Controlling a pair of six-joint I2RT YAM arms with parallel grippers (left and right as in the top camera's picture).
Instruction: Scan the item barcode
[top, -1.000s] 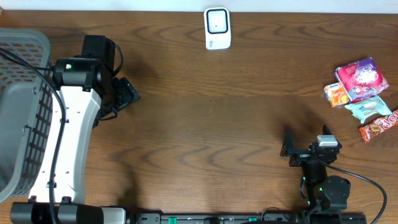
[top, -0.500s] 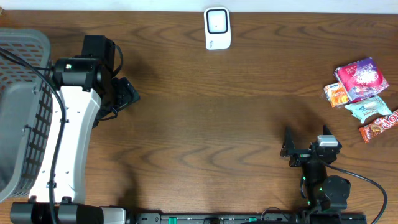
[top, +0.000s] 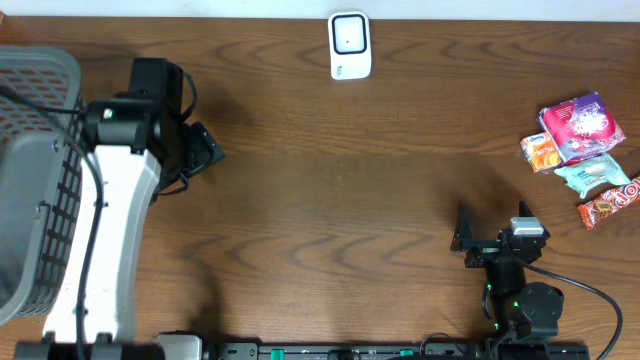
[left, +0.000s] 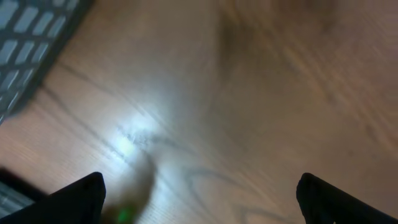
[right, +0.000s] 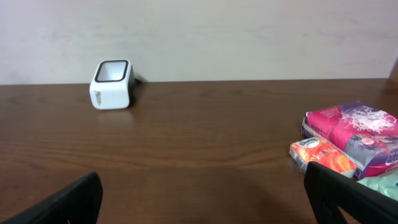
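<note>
Right hand: near edge of the tabletop, about 5 o'clock in the overhead view. Fingers wide apart over bare wood, pointing toward the far edge. Same pose as one second ago.

Left hand: about 9 o'clock, fingers also spread wide over bare wood. The left wrist view is blurred. It shows wood grain, a glare patch and a corner of the grey basket at upper left.

Change since the earlier frame: only the left arm. Its white link has swung a little toward the basket side, and less of its near end shows at the bottom edge. The green light on the elbow housing sits slightly nearer. Left hand tip roughly where it was.

Items: untouched, same spots, clustered at 3 o'clock on the tabletop, well apart from both hands.
- red-brown bar, nearest
- pale green packet, just beyond it
- orange packet, touching the pink packet's near-left edge
- pink packet, farthest

The right wrist view shows the pink and orange ones at 3 o'clock.

Scanner: white box with a dark window, 12 o'clock at the far edge, unmoved.
</note>
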